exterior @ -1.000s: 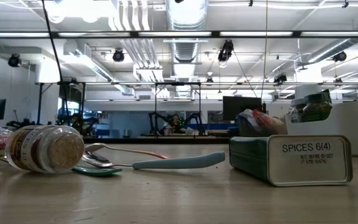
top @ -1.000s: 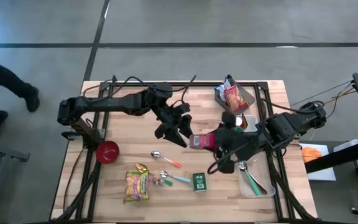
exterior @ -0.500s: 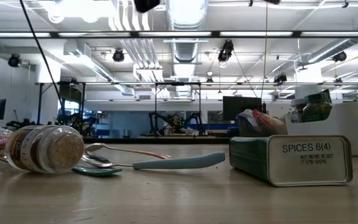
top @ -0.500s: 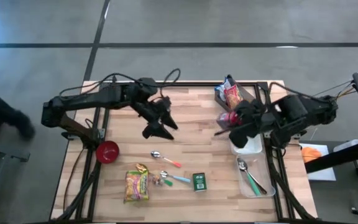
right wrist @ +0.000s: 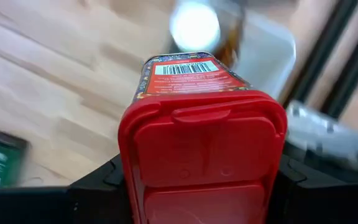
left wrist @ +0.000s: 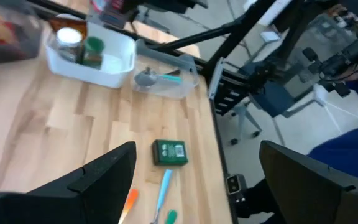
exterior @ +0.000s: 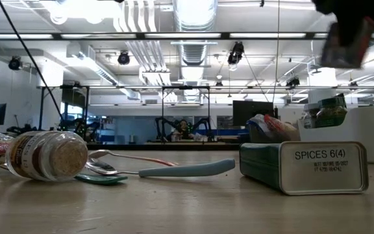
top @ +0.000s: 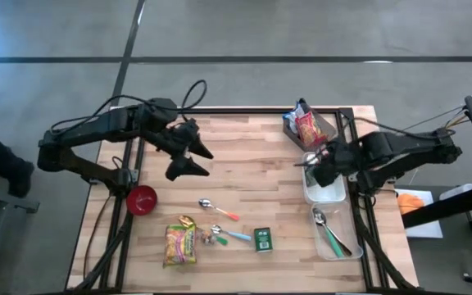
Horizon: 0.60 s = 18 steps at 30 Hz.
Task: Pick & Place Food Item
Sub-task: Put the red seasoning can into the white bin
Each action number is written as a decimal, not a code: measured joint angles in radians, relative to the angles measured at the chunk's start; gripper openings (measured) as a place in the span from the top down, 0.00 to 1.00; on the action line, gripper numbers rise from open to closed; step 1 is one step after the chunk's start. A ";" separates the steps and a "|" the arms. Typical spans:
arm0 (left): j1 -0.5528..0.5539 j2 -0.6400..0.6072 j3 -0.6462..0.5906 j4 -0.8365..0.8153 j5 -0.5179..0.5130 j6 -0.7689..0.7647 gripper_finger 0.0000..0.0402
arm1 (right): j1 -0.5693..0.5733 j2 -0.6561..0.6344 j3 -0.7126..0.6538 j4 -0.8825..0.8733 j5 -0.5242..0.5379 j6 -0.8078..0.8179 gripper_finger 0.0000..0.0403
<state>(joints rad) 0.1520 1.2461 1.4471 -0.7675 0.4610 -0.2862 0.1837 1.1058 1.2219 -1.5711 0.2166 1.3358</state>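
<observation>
My right gripper (top: pixel 313 164) is shut on a tall red-lidded spice container (right wrist: pixel 197 124) with a barcode label. It hovers over the far-left part of the white bin (top: pixel 328 193) at the table's right side. The container shows blurred at the top right of the low view (exterior: pixel 345 40). My left gripper (top: pixel 195 161) is open above the table's left half and holds nothing. A green spice tin (top: pixel 262 238), a noodle packet (top: pixel 180 243), a small jar (exterior: pixel 44 155) and spoons (top: pixel 218 211) lie on the near part of the table. My right gripper pinches the container between its two fingers (right wrist: pixel 95 186), on the two opposite sides at its red lid end (right wrist: pixel 128 168). The fingers point steeply down and lie along the container. It hangs clear of table and bin, lid end toward the wrist.
The white bin (left wrist: pixel 92 55) holds small jars. A clear tray (top: pixel 335 234) with spoons lies near it, toward the near right corner. A snack bag (top: pixel 306 127) sits at the far right. A red bowl (top: pixel 142 199) stands at the left edge. The table's middle is bare wood.
My right gripper has carried the red-lidded container from the table's middle toward the right edge, over the white bin, rolling and tipping downward and sinking into the low view. My left gripper has drawn back toward the table's left edge, staying open.
</observation>
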 joint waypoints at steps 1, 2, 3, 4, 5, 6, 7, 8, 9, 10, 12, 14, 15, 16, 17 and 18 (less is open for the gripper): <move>0.000 -0.008 -0.004 -0.007 -0.014 0.000 0.15 | 0.000 -0.013 -0.037 0.001 -0.025 0.017 0.51; 0.000 -0.020 -0.011 -0.006 -0.025 0.000 0.15 | 0.000 -0.023 -0.072 0.003 -0.047 0.035 0.51; 0.000 -0.030 -0.023 -0.008 -0.030 -0.001 0.15 | 0.000 -0.033 -0.100 0.006 -0.067 0.052 0.51; 0.000 -0.040 -0.035 -0.009 -0.038 -0.001 0.15 | -0.001 -0.040 -0.126 0.006 -0.084 0.063 0.51; 0.000 -0.048 -0.048 -0.009 -0.043 -0.002 0.15 | -0.001 -0.048 -0.148 0.007 -0.098 0.075 0.51; 0.000 -0.057 -0.064 -0.008 -0.047 -0.006 0.15 | 0.000 -0.053 -0.168 0.008 -0.111 0.082 0.51; 0.000 -0.063 -0.079 -0.010 -0.051 -0.014 0.15 | 0.000 -0.054 -0.180 0.010 -0.119 0.089 0.51; 0.000 -0.069 -0.094 -0.008 -0.050 -0.021 0.15 | 0.000 -0.057 -0.191 0.016 -0.122 0.090 0.51; 0.000 -0.075 -0.110 -0.003 -0.050 -0.024 0.15 | -0.001 -0.057 -0.202 0.022 -0.125 0.090 0.51; 0.000 -0.081 -0.125 -0.001 -0.050 -0.027 0.15 | -0.002 -0.056 -0.213 0.025 -0.130 0.090 0.51; 0.000 -0.088 -0.154 0.007 -0.050 -0.042 0.15 | -0.007 -0.052 -0.233 0.033 -0.146 0.091 0.51; 0.000 -0.091 -0.178 0.021 -0.051 -0.059 0.15 | -0.008 -0.040 -0.252 0.051 -0.174 0.095 0.51; 0.000 -0.092 -0.189 0.029 -0.051 -0.062 0.15 | -0.008 -0.032 -0.260 0.057 -0.183 0.095 0.51; 0.000 -0.094 -0.199 0.038 -0.051 -0.062 0.15 | -0.008 -0.024 -0.269 0.069 -0.187 0.097 0.51; 0.000 -0.095 -0.205 0.049 -0.051 -0.062 0.15 | -0.010 -0.017 -0.276 0.082 -0.190 0.100 0.51; 0.000 -0.097 -0.210 0.061 -0.051 -0.062 0.15 | -0.014 -0.008 -0.283 0.096 -0.192 0.101 0.51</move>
<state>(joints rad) 0.1520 1.1493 1.2374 -0.7070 0.4103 -0.3485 0.1697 1.0980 0.9387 -1.4749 0.0244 1.4364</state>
